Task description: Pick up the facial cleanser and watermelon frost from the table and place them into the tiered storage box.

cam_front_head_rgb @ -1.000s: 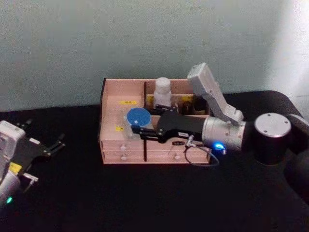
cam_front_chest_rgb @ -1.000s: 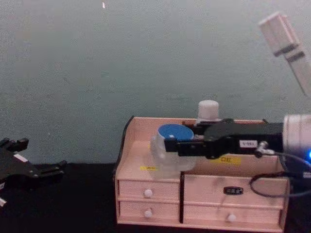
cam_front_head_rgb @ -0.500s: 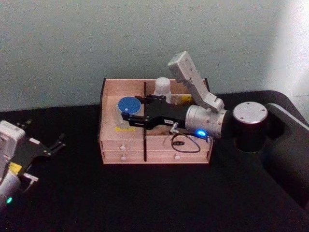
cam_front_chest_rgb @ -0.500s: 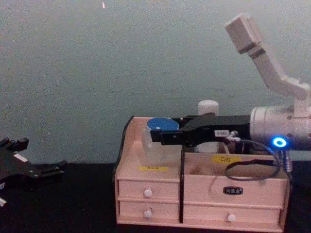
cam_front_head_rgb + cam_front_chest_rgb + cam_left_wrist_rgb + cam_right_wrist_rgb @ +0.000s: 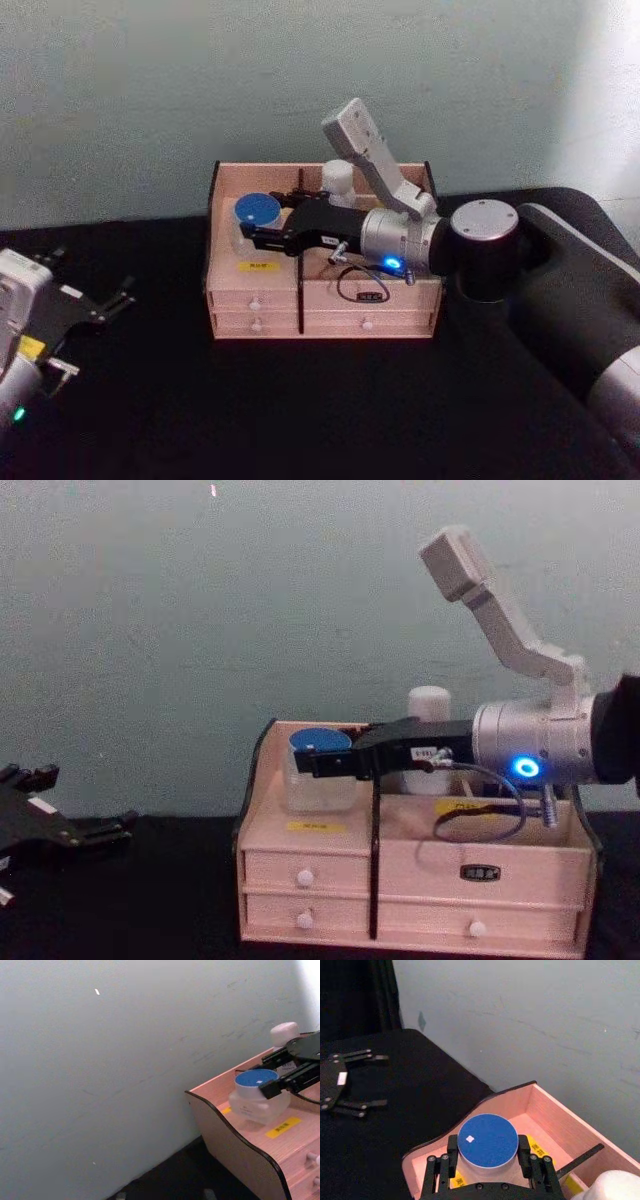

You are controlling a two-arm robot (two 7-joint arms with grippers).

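Inside the left rear compartment of the tiered storage box [image 5: 320, 290] you have a clear jar with a blue lid [image 5: 255, 210], standing upright. From the chest view its base sits down behind the compartment's front step, above the yellow label [image 5: 316, 826]; whether it rests on the floor of the compartment you cannot tell.

Your right end effector [image 5: 262, 217] reaches in from the right across the top of the box, with its black fingers [image 5: 443, 1161] clamped on either side of the jar just under the lid. The right wrist view looks straight down on the blue lid between the two finger tips.

Behind the arm, in the rear compartment to the right of the dark divider [image 5: 375, 850], a white-capped bottle [image 5: 429, 703] stands upright. The box rests on the black bench [image 5: 300, 400], its three white-knobbed drawers closed and facing you.

Your left end effector [image 5: 95, 305] is parked well to the left of the box, low over the bench, fingers spread apart and holding nothing.
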